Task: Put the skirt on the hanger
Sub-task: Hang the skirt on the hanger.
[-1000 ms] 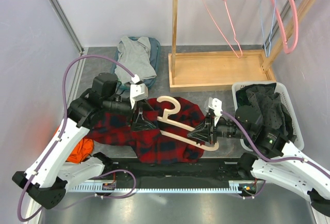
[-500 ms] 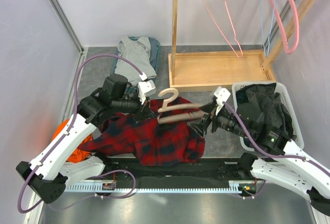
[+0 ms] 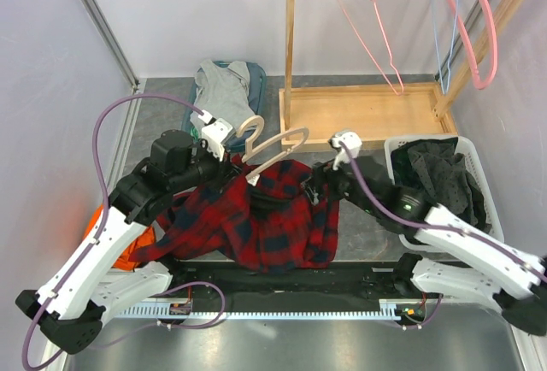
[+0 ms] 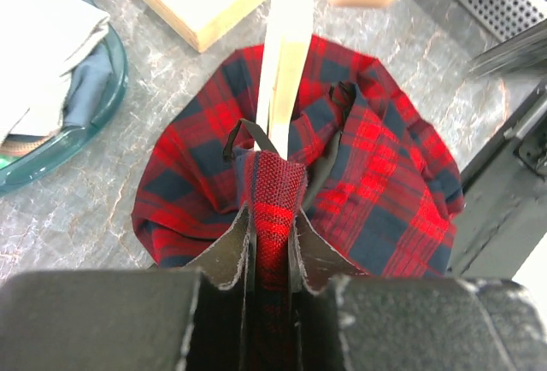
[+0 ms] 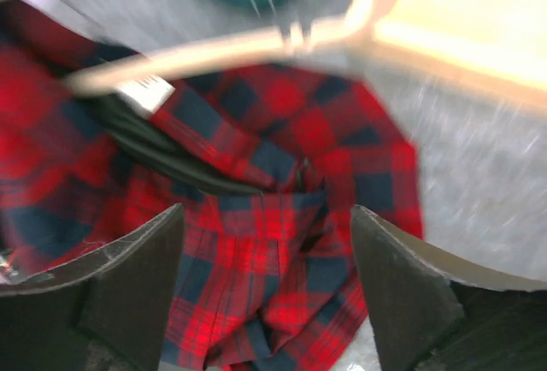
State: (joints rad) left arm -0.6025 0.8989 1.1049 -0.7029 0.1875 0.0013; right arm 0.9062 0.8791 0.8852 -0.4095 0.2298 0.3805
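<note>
Lifted since a second ago, the wooden hanger [image 3: 272, 143] now tilts just in front of the rack base [image 3: 367, 116], with the skirt [image 3: 265, 217] draped below it. Left wrist: left gripper [image 4: 270, 210] is clamped on the skirt's waistband. Right wrist: right gripper [image 5: 266, 210] stands wide apart above the plaid.

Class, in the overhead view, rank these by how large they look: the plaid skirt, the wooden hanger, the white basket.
Largest to smallest:
1. plaid skirt, spread widest
2. white basket
3. wooden hanger, only a thin outline
</note>
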